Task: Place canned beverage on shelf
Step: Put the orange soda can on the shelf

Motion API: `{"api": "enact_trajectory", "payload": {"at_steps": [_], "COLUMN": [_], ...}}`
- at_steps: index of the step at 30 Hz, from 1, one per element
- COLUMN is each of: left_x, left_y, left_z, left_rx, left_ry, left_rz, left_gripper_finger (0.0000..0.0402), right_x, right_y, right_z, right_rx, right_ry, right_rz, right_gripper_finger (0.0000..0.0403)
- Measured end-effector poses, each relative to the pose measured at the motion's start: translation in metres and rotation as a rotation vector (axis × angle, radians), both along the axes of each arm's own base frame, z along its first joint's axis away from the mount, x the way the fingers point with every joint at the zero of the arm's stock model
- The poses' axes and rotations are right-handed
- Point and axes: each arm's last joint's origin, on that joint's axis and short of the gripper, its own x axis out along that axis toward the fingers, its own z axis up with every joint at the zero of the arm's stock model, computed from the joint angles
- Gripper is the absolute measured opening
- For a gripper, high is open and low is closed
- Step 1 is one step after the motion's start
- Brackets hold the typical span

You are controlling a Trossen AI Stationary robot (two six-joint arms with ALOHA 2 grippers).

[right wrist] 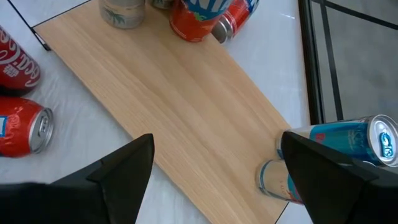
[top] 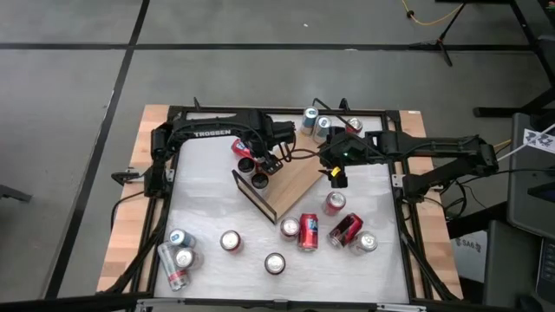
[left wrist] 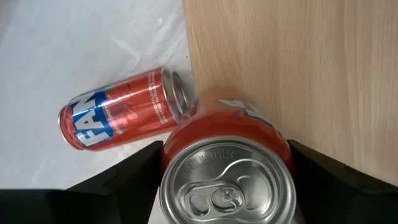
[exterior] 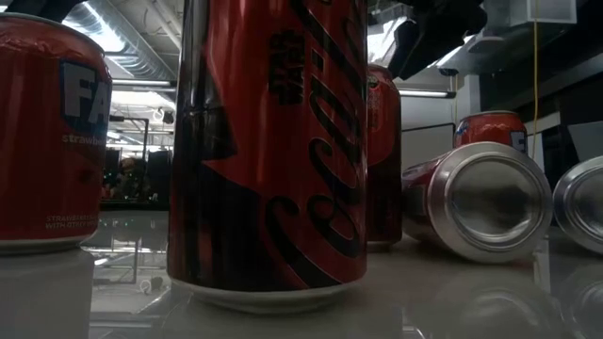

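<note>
The shelf [top: 297,179], a light-wood board, lies slantwise in the middle of the white table. My left gripper [top: 254,170] hangs over the shelf's left end, pointing down, shut on an upright red can [left wrist: 227,180]. The can stands over the board's edge [left wrist: 193,74]; its bottom is hidden. A red Fanta can [left wrist: 118,115] lies on its side on the table right beside it. My right gripper [right wrist: 214,180] hovers open above the shelf's right part [right wrist: 174,99] with nothing between its fingers. My left gripper pinches the red can's wall just below its top rim [left wrist: 171,146], one finger [left wrist: 124,183] on each of two opposite sides. The fingers come from above, pointing down. The can stays upright; whether its bottom rests on the shelf I cannot tell.
Several cans stand or lie on the table's near half [top: 308,232], [top: 178,256], and the low view looks right at an upright Coca-Cola can [exterior: 268,141]. Blue cans [right wrist: 348,143] stand on the shelf's far right end. A black frame [top: 408,217] rims the table.
</note>
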Motion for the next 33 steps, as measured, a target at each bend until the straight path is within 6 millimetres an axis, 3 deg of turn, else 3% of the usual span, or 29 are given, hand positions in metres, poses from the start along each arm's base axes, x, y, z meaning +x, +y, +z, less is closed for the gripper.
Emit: {"api": "enact_trajectory", "payload": {"at_steps": [8,33], "left_x": [0.0000,0.0004], "left_y": [-0.0001,-0.0003], "left_z": [-0.0003,-0.0008], "left_rx": [-0.005,-0.017], "left_ry": [0.000,-0.009], "left_rz": [0.002,0.051], "left_gripper_finger": [0.0321,0.0325], "right_x": [0.0000,0.0001], "right_y": [0.0000,0.0000], "right_z": [0.0000,0.0003], "right_rx": [0.000,0.000], "right_ry": [0.000,-0.001], "right_rz": [0.000,0.000], "right_gripper_finger": [0.0342,0.0342]}}
